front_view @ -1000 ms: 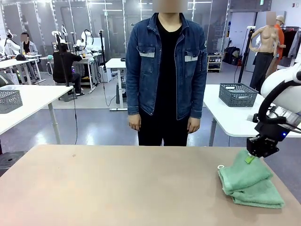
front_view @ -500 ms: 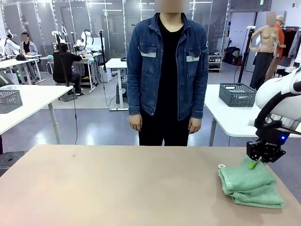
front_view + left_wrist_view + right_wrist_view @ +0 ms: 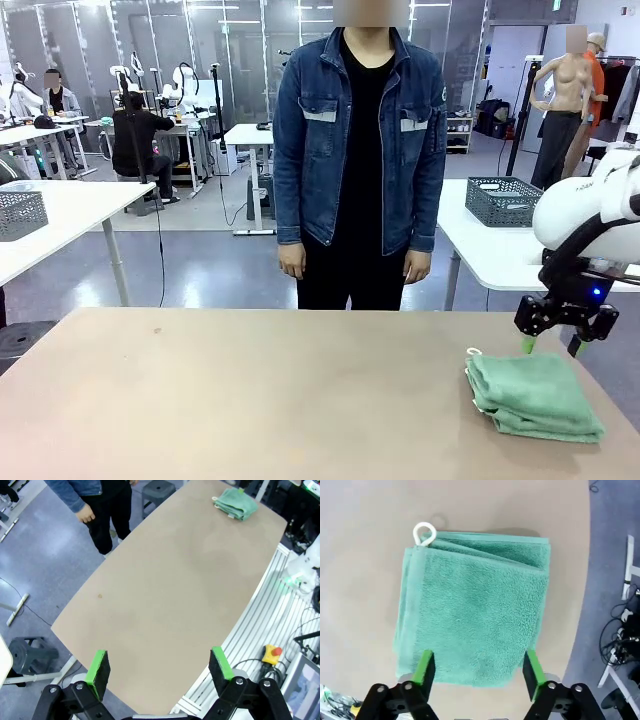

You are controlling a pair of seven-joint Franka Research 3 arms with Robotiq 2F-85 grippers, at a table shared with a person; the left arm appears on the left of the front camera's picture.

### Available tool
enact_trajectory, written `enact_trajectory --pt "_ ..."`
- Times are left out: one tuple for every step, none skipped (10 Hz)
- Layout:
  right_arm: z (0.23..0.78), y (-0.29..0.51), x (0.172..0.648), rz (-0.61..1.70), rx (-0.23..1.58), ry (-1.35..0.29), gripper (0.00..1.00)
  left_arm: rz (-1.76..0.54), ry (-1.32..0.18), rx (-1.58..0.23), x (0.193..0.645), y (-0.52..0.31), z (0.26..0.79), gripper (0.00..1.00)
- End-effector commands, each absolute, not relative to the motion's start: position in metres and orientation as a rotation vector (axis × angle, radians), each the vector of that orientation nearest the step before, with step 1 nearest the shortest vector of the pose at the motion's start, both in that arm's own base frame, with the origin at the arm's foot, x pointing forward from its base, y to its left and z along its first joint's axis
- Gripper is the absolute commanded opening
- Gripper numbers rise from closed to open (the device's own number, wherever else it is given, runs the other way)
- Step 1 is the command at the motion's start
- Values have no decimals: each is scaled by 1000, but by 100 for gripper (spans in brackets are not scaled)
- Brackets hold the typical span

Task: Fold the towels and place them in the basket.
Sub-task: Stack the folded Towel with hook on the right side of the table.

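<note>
We are at the folding step, and by our reading it is complete for this towel [image 3: 533, 393]: it lies as a compact mint-green square of several layers near the right end of the worktop [image 3: 250, 390], with its small white loop [image 3: 424, 533] at one corner. In the right wrist view the layered edges do not quite line up along the side with the loop, but the pile lies flat with no corner turned up. Our right end effector [image 3: 549, 346] hovers just above the far edge of the towel, released, its green pads [image 3: 425, 666] spread wide and apart from the cloth. Our left end effector [image 3: 159, 666] is likewise released and grasps nothing; it hangs over the opposite end of the worktop, well apart from the towel. The person [image 3: 360, 150] stands at the far side with both hands at the sides and takes no part in the work. A dark mesh basket [image 3: 506, 201] stands on a separate white table behind; we cannot tell whether it is the one intended. The next move, in our judgement, calls for a grasp that takes all layers at once, so that the fold holds during the lift, followed by transfer to the basket.
</note>
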State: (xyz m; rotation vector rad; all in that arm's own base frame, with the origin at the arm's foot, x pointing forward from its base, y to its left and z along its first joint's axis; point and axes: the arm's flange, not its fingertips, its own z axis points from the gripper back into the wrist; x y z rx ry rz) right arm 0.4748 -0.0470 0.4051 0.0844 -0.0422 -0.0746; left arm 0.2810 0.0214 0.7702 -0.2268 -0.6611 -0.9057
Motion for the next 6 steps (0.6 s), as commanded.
enact_trajectory --pt "411 -36 466 -120 13 -67 99 -923 -661 -221 280 21 770 100" --pt "415 -32 471 -130 -26 -95 99 -923 -661 -221 280 21 770 100" --pt "410 -45 472 -85 64 -50 99 -923 -661 -221 280 21 770 100" --pt "410 -45 472 -85 64 -50 99 -923 -661 -221 280 21 770 100" --pt "410 -45 472 -85 64 -50 99 -923 -661 -221 280 21 770 100" --pt "410 -45 472 -85 64 -50 99 -923 -661 -221 280 21 770 100"
